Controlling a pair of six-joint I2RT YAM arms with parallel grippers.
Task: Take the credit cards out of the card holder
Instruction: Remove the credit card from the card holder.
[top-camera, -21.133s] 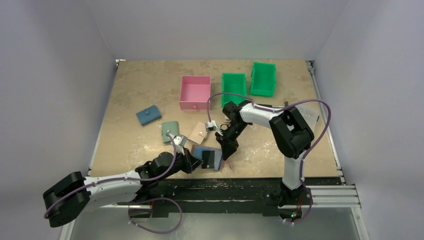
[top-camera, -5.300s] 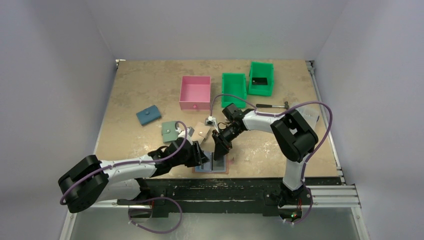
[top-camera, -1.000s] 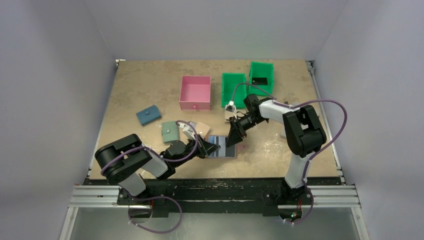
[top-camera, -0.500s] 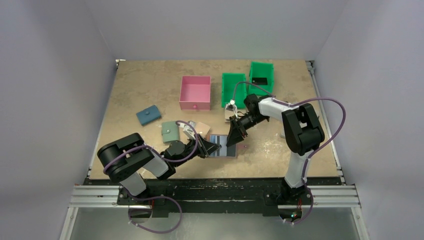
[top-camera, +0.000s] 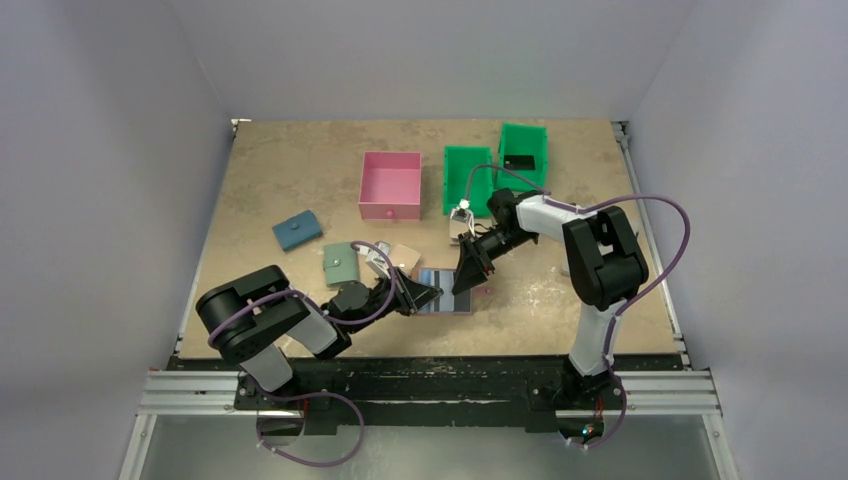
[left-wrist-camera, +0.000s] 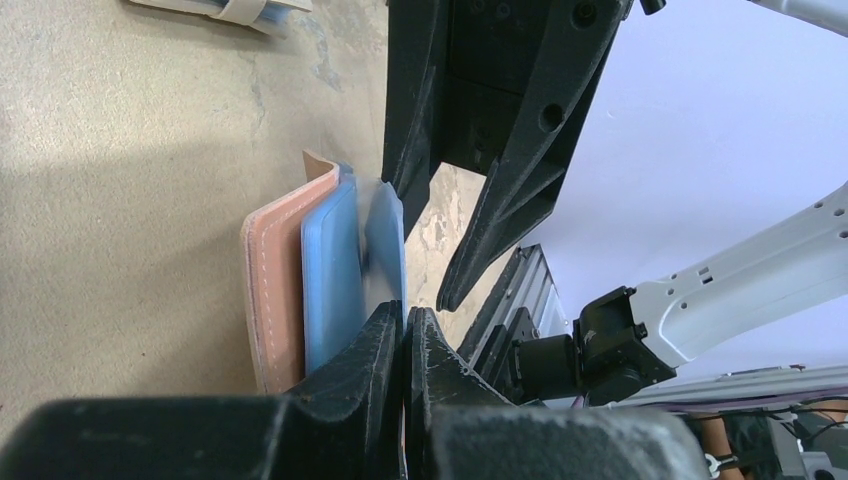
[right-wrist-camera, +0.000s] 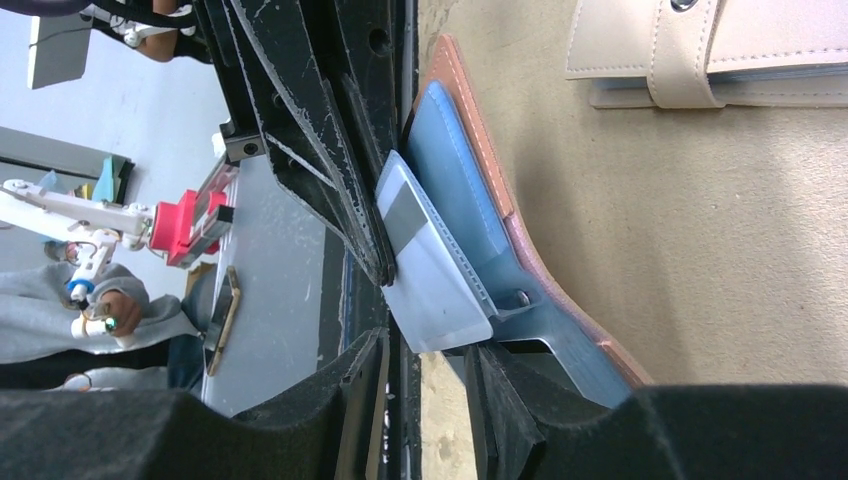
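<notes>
As left gripper (left-wrist-camera: 405, 322) jaws press together at the card holder (left-wrist-camera: 270, 290), right gripper (right-wrist-camera: 430, 368) jaws straddle the grey card (right-wrist-camera: 432, 290), spread.

Pink box (top-camera: 389, 209) left of green bin (top-camera: 466, 152); blue wallet (top-camera: 297, 231) near sage wallet (top-camera: 340, 263).

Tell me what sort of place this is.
Most likely a robotics lab test cell: two robot arms bolted at a tan table's edge, plain white walls closing it in, and plastic bins and wallets laid out as props.
</notes>
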